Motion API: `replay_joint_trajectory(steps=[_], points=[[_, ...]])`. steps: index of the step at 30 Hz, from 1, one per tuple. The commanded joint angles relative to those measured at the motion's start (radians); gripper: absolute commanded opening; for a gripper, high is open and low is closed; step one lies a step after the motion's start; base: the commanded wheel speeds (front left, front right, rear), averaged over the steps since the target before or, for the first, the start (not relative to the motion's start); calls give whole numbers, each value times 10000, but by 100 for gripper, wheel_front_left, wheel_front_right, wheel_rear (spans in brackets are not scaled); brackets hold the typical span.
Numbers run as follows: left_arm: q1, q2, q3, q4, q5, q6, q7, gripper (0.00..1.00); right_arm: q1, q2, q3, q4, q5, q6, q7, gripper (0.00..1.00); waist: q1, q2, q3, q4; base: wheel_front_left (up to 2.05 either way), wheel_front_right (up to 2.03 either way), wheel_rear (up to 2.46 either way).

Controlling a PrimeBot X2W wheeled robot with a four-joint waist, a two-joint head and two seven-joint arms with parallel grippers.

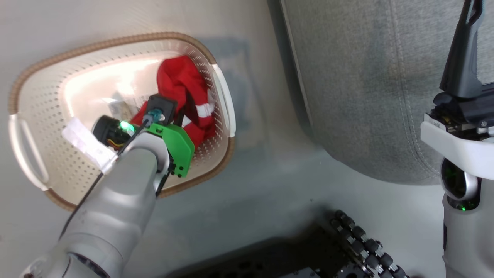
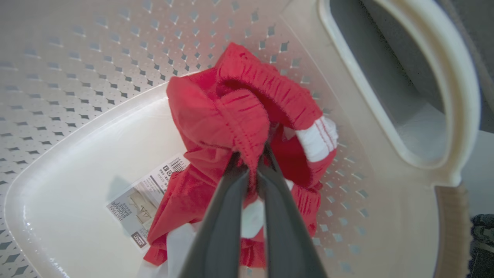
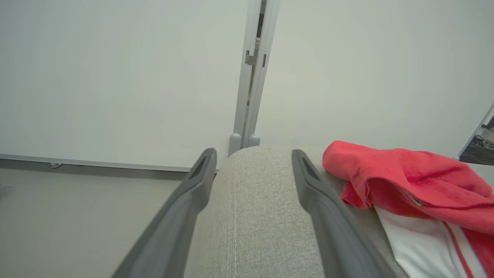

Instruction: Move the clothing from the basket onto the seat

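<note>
Left gripper (image 2: pixel 251 160): closed on a fold of the red garment (image 2: pixel 231 112). Its two dark fingers pinch the gathered elastic band between their tips, with a thin layer of cloth between them. The garment is inside the basket (image 2: pixel 96 58), bunched against the perforated wall next to the side handle (image 2: pixel 459 96). A white striped cuff (image 2: pixel 318 139) shows on one side. The fingers cover the middle of the garment, and its lower edge is cut off by the bottom of the left wrist view. A paper label (image 2: pixel 142 200) lies flat on the basket bottom, partly under the red cloth. Its print is too small to read. In the head view the pale forearm and the green wrist housing (image 1: pixel 173 144) hide the fingers and much of the garment, so the grip cannot be checked from there.

Right gripper (image 3: pixel 253 154): jaws wide apart, holding nothing, hovering over the rounded edge of the seat (image 3: pixel 251 216). In the head view the top edge cuts off its fingertip. A second red garment (image 3: pixel 417 173) with a white panel lies on the seat just beside one finger, cut off at the right and bottom edges. Whether the finger touches it cannot be told.

The basket stands on the floor (image 1: pixel 270 173) near the seat but not touching it.
</note>
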Motion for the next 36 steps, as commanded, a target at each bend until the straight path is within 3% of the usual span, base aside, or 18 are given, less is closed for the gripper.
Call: replay_joint_trajectory(steps=[1,13,23,36], points=[[258,-67,103,-106,-141,69,-85,0,204,-76,-3,97,-48,-7,-29,100,0,0,-1144,609,0,0,0],[3045,350,2112,-3329,208,663,-141,0,1525,-260,365,1006,-22,-7,-29,100,0,0,-4539,1567,0,0,0],[5401,349,4036,-5987,1308,679,-132,0,2775,-141,710,1818,41,-7,-29,100,0,0,-6914,2031,0,0,0],[6922,181,5407,-8021,2511,475,-133,0,4054,-281,1343,2475,243,-7,-27,100,0,0,-8523,2047,0,0,0]])
